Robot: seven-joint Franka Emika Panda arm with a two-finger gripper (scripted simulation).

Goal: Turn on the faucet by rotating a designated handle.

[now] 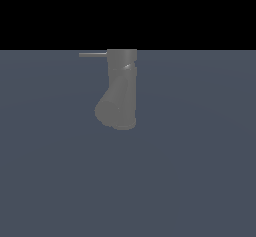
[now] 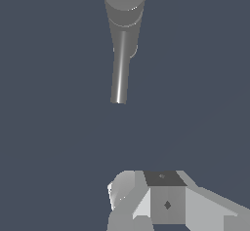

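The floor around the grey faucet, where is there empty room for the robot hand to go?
Almost everywhere. The faucet stands alone on the blue-grey floor. There is bare floor on both its sides and between it and the gripper. The only tight spot is under the thin handle, on the exterior view's left of the faucet top.

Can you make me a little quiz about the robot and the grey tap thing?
1. True or false: the gripper is touching the handle.
2. In the exterior view, the handle sticks out from the faucet toward that view's: A) left B) right C) neither.
3. Fill in: the handle joins the faucet near its ____ end in the exterior view.

Key: 1 false, there is a clear gap in the wrist view. 2 A. 3 top.
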